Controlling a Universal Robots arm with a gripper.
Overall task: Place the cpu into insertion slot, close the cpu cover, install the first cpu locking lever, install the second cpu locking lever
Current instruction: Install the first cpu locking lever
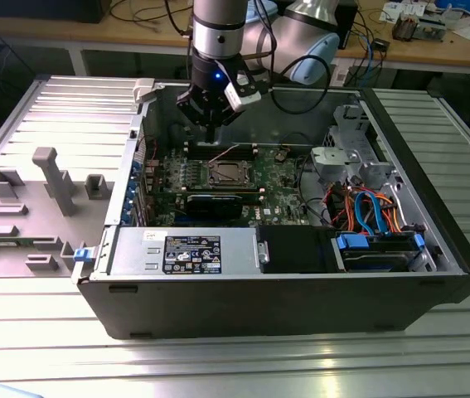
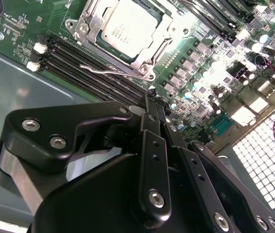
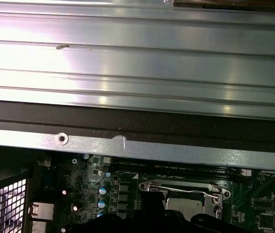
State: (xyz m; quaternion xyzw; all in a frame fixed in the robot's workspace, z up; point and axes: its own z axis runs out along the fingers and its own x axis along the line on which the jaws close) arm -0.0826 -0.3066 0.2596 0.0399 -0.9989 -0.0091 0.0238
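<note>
**Arm poised above a seated chip**

The fingers point(image 2: 149, 104) are drawn together to a narrow black tip with nothing held between them; in the second wrist view the two slim, bolted finger bars run side by side and meet at the point, which hangs over the long black memory slots point(image 2: 93, 73) just off the socket's edge. In the exterior view the gripper point(image 1: 210, 133) points straight down from a vertical wrist, a blue light glowing on its grey collar, and it hovers clear of the board at about 12 o'clock from the socket.

The cpu point(image 2: 127, 26) lies flat in the insertion slot point(image 1: 225, 173), its dull silver-grey top catching the light. The cpu cover point(image 2: 149, 51), a thin bright metal frame with screws at its corners, lies down around the chip. A thin wire locking lever point(image 2: 105, 71) runs along the socket's side nearest the memory slots; whether it is latched I cannot tell.

Around the socket spreads the green circuit board point(image 2: 200, 63), studded with small round capacitors. The board sits in an open dark computer case point(image 1: 284, 307) with a grey power supply point(image 1: 185, 251) at 6 o'clock and orange and blue cables point(image 1: 367, 207) at 3 o'clock. The case rests on a ribbed aluminium table point(image 1: 218, 365).
</note>
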